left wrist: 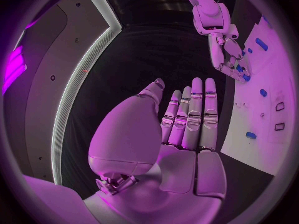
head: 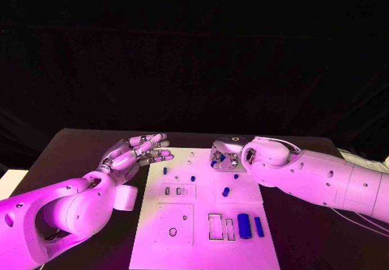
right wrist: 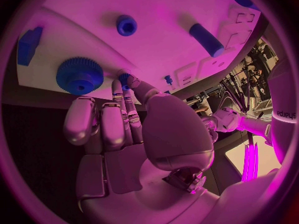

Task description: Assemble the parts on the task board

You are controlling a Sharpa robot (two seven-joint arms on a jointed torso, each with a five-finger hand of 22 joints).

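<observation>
White board (head: 243,247) sits mid-frame in the head view with blue pieces scattered over it. Right hand (head: 225,156) is down at the upper middle of the board, fingertips pinching what looks like a small blue peg (right wrist: 125,79) next to the gear (right wrist: 79,75). Left hand (head: 134,153) hovers flat and released at the board's upper left edge. I'd keep the peg upright and go down slowly.

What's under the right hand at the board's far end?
Right hand covers that far edge of the board. A blue gear lies on the board beside it; a small blue part sits at its fingertips, contact unclear.
</observation>
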